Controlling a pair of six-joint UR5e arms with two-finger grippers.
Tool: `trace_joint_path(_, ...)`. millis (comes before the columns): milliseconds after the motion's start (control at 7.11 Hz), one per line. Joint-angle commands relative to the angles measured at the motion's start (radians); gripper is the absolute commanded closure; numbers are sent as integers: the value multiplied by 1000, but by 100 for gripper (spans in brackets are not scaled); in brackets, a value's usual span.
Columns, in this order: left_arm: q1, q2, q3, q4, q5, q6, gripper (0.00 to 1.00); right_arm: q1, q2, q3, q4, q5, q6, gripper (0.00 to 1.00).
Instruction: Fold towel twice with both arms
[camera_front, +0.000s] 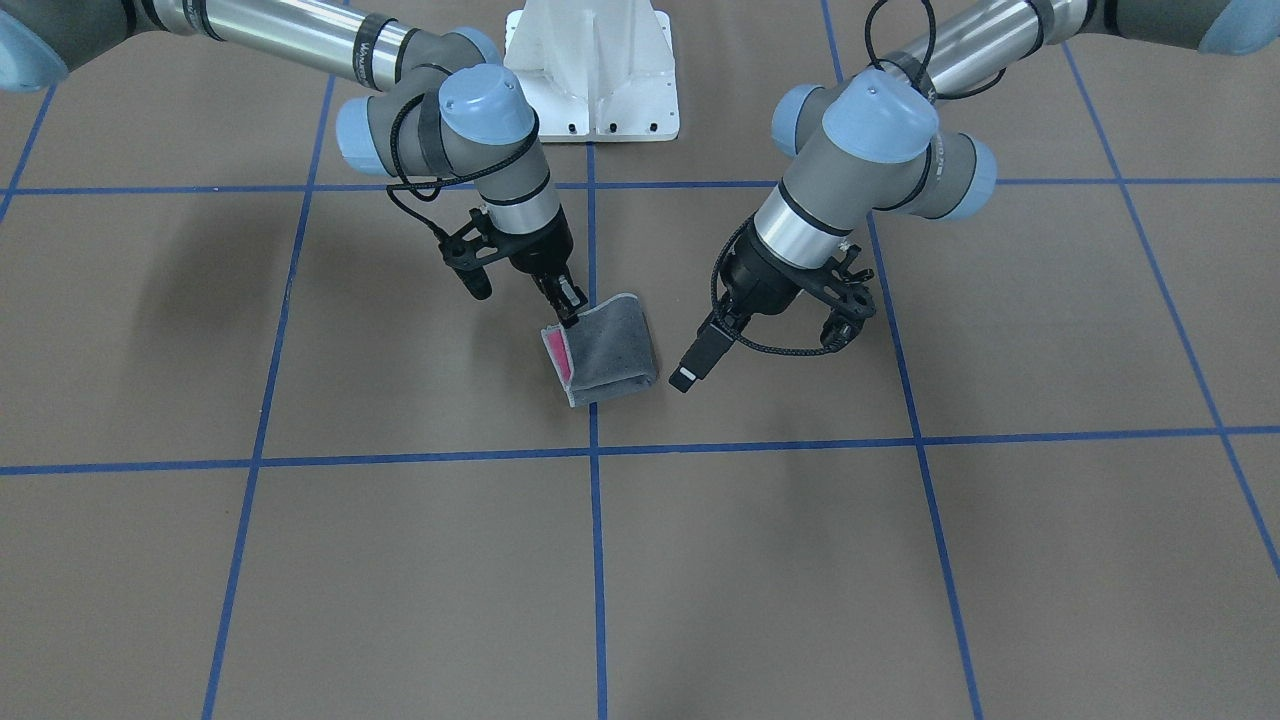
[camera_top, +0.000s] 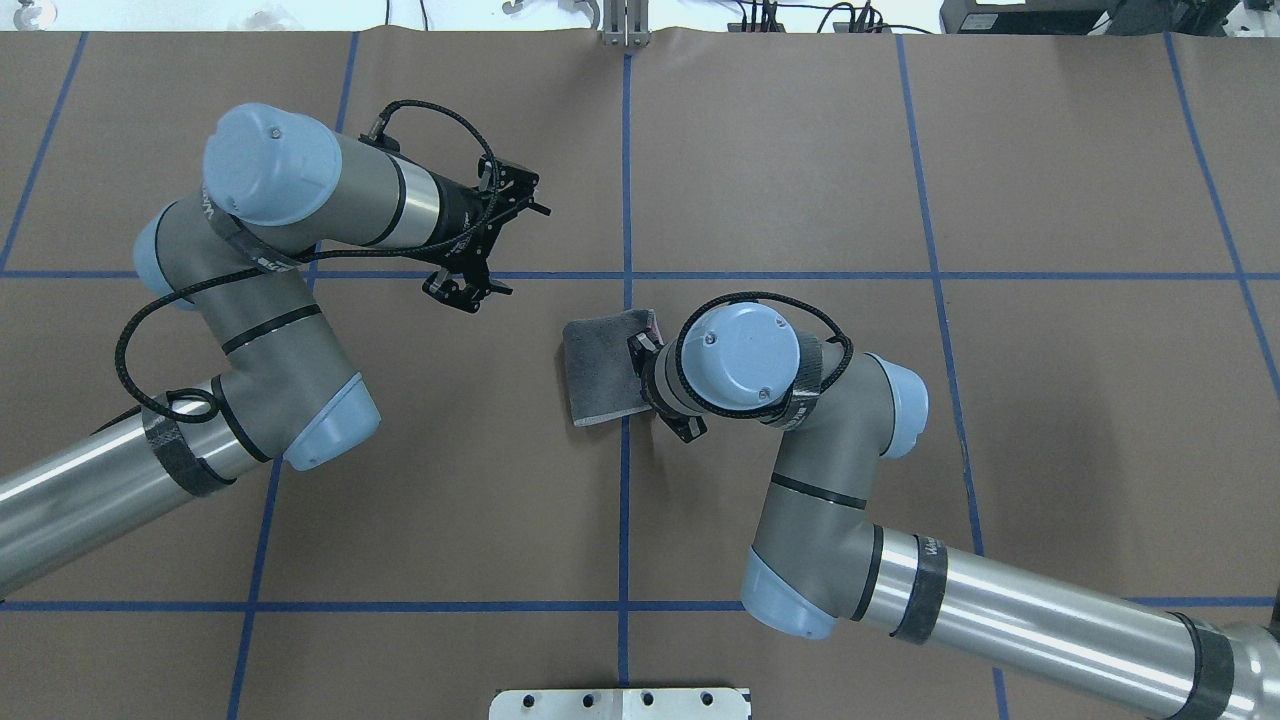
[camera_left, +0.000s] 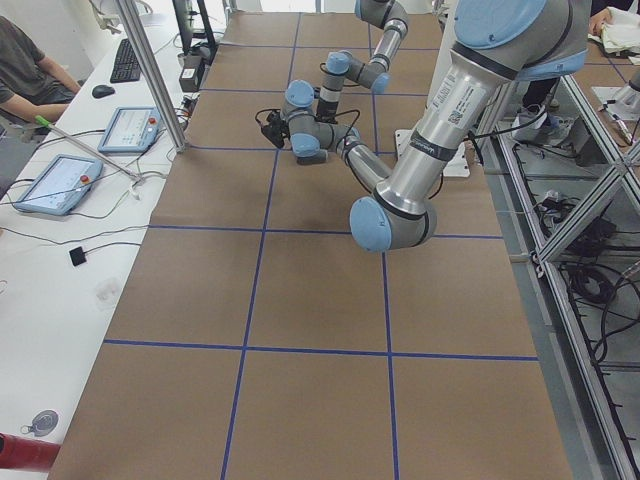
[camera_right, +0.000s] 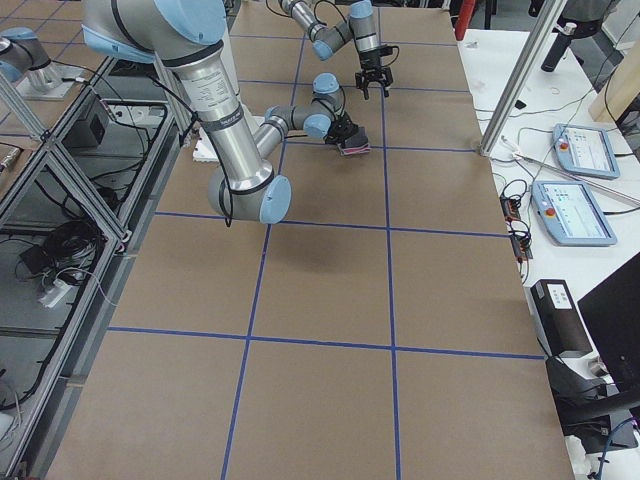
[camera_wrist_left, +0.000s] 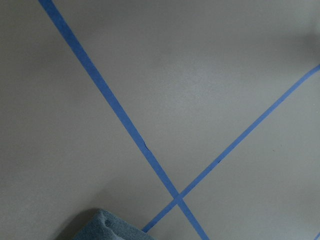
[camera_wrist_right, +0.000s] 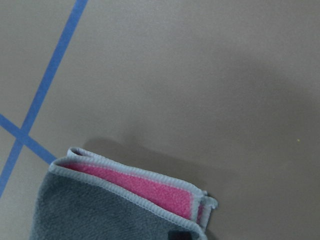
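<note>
The towel (camera_front: 610, 350) lies folded small near the table's middle, dark grey face up, with pink layers and a light grey edge showing at one end (camera_wrist_right: 140, 192). It also shows in the overhead view (camera_top: 600, 375). My right gripper (camera_front: 570, 318) stands at the towel's pink-edged corner and looks shut on it. In the overhead view its fingers are seen beside the wrist, at the towel's edge. My left gripper (camera_front: 686, 376) hangs empty beside the towel's other side, apart from it (camera_top: 462, 292). It shows as one narrow black bar in the front view, but it is open. A towel corner shows low in the left wrist view (camera_wrist_left: 107, 227).
The white pedestal base (camera_front: 590, 80) stands at the robot's side of the table. Blue tape lines (camera_front: 596, 500) cross the brown table cover. Tablets (camera_left: 125, 128) and a seated person (camera_left: 20, 70) are at a side desk beyond the table.
</note>
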Motion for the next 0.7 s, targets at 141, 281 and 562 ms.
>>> trace_joint_path(141,1,0,1,0,2,-2,0,0,-4,26,-50,21,-27,37)
trace_joint_path(281,1,0,-1,0,2,-2,0,0,-7,21,-54,16,-42,37)
trace_joint_path(562,-1,0,-2,0,2,-2,0,0,-1,15,-51,9,-43,37)
